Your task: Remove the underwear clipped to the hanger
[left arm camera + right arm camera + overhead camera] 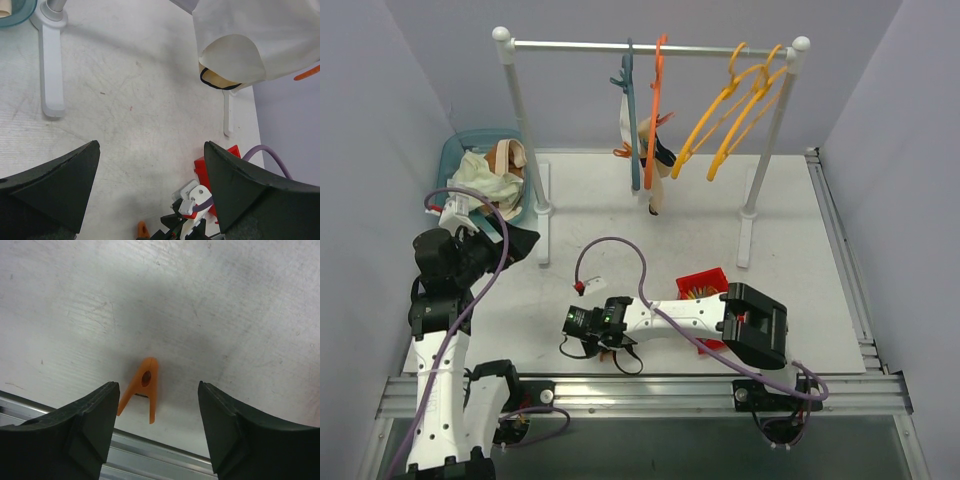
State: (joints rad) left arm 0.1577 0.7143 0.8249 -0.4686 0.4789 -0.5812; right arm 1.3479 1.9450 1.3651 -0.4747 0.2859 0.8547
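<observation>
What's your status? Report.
Left fingers open, empty. Right fingers open astride pin. Underwear on hanger, not yet removed.

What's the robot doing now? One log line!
left gripper: open, empty | right gripper: open, over small orange plastic clothespin on table | cream fabric underwear: hanging, not removed

Overhead, two wrist close-ups above table [130, 100]
</observation>
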